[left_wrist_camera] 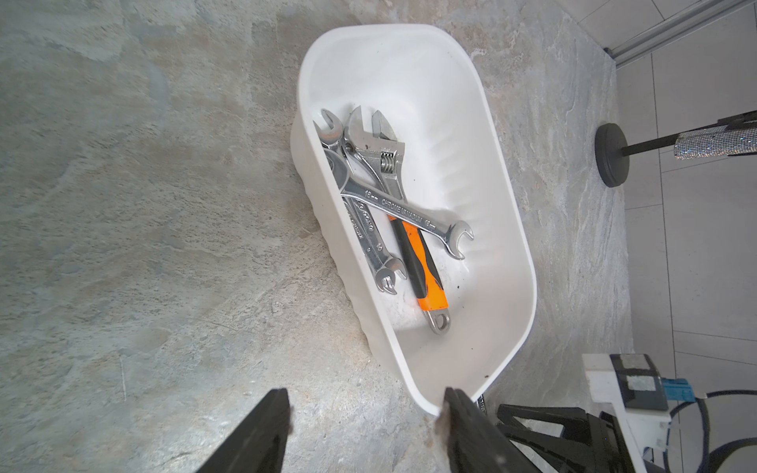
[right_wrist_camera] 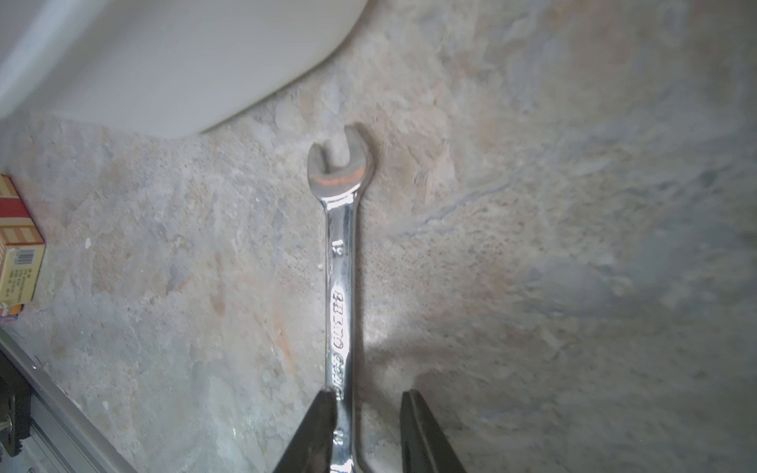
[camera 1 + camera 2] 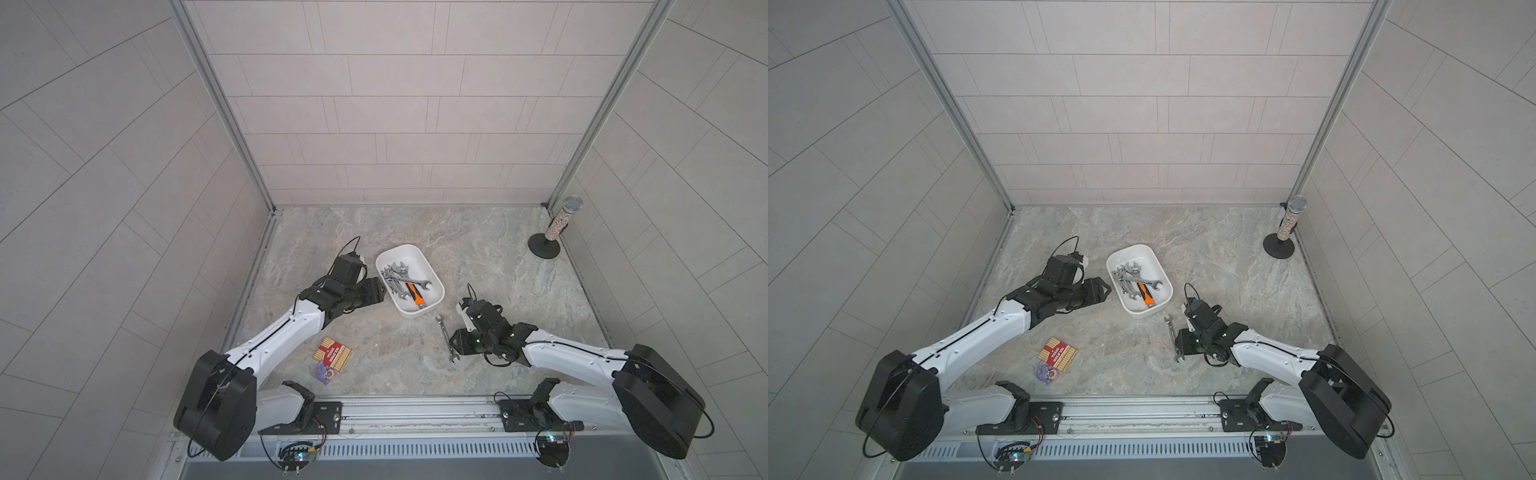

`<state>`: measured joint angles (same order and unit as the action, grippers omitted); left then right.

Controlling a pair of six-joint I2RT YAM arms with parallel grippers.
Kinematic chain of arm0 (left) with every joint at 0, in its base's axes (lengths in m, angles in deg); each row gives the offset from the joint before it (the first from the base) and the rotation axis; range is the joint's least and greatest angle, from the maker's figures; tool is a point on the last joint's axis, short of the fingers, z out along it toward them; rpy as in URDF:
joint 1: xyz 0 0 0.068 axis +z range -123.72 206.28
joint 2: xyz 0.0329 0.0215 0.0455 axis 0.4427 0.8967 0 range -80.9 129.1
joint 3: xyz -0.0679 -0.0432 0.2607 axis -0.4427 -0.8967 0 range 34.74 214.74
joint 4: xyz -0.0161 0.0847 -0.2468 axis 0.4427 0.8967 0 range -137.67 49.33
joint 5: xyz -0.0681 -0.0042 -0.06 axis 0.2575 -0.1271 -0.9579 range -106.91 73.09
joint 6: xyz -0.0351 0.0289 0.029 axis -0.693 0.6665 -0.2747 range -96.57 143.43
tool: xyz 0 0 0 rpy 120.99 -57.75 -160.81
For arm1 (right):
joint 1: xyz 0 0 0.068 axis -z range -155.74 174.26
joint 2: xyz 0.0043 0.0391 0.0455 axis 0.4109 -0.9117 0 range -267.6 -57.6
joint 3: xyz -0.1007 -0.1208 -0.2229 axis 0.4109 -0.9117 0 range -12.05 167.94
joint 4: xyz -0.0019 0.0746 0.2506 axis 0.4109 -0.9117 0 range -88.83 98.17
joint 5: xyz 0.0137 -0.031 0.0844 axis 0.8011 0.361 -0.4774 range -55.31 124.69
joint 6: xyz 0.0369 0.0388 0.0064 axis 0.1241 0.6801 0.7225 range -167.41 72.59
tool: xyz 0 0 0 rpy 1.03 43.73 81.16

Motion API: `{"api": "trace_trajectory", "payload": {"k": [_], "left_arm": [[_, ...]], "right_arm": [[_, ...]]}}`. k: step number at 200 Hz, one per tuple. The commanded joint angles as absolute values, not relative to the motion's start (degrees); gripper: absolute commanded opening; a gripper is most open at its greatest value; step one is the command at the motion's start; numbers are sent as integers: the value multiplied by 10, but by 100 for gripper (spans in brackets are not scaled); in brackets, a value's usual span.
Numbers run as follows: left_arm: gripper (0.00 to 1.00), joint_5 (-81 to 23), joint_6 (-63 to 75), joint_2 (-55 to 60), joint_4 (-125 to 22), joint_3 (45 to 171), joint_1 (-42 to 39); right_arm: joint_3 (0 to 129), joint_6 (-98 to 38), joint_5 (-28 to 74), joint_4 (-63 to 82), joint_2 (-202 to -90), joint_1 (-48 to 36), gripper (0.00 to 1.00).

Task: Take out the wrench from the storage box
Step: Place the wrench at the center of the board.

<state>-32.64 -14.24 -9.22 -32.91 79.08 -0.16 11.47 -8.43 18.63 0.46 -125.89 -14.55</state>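
The white storage box point(image 3: 398, 252) point(image 3: 1133, 252) point(image 1: 409, 73) stands mid-table with several chrome wrenches point(image 1: 403, 213) and an orange-handled adjustable wrench point(image 1: 428, 282) inside. One chrome wrench point(image 3: 445, 338) point(image 3: 1172, 338) point(image 2: 342, 286) lies flat on the table just in front of the box. My right gripper point(image 3: 455, 340) point(image 2: 368, 395) stands open over its shaft, one finger touching it and a gap to the other. My left gripper point(image 3: 380, 291) point(image 1: 366, 391) is open above the table by the box's left side, with bare table between the fingers.
A glittery microphone on a black stand point(image 3: 557, 226) is in the far right corner. A red and tan carton point(image 3: 334, 353) and a small purple packet point(image 3: 325, 372) lie front left. A metal rail point(image 3: 415, 409) borders the front edge.
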Motion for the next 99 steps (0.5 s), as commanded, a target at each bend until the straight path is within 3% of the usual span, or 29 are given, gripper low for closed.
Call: {"api": "trace_trajectory", "payload": {"k": [1,49,99], "left_arm": [[66,-327,-137,-90,-334,788,-1],[66,-321,-135,-91,-331,784,-1],[66,-321,-137,-84,-331,793,1]], "right_arm": [[108,-99,180,-24,-1256,-159,32],[105,-91,179,-15,-1265,-174,31],[77,-78,188,-19,-1200,-177,32]]}}
